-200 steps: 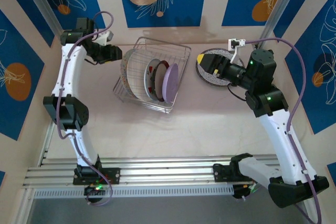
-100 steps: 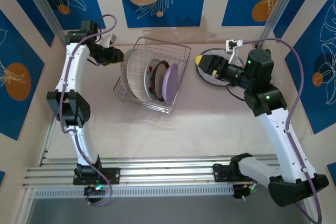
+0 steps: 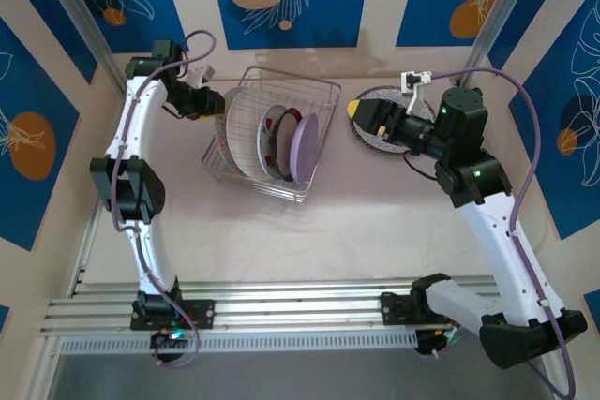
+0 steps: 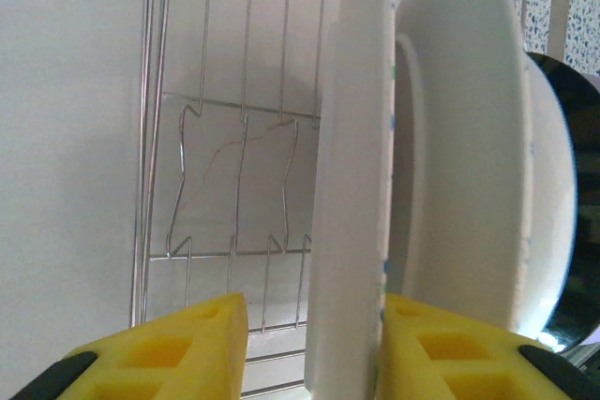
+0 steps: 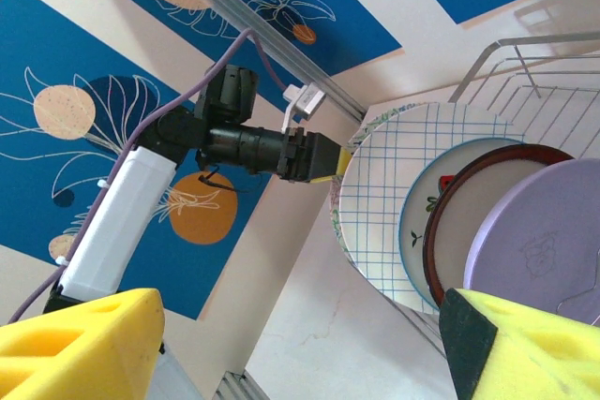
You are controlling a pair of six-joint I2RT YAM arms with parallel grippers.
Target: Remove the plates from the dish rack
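Left arm eased down a little at the rack's left end over the last second, jaws narrowing; right arm barely shifted.

dish rack (image 3: 317,105): light wire, mid-back of the table (image 3: 375,222), apparently not fixed down. If a plate snags a slat on the way up, the whole rack could lift or skid.

outermost plate (image 4: 349,185): a big one, on edge at the rack's left end. left gripper (image 4: 314,348) straddles its rim, one pad against it and the other a gap away, so not clamped yet. A rim-only pinch on a plate this size risks swing or slip-out if it lifts early.

grid plate (image 5: 394,194): next in line, with a pad wedged between the two. It could get dragged or chipped.

strawberry plate (image 5: 427,203) and lilac plate (image 5: 544,241): leaning in a row behind; a knock could domino them.

speckled plate (image 3: 380,138): flat on the table right of the rack. right gripper (image 5: 300,348) is over it, pads wide apart, empty. An incoming plate could clash there.
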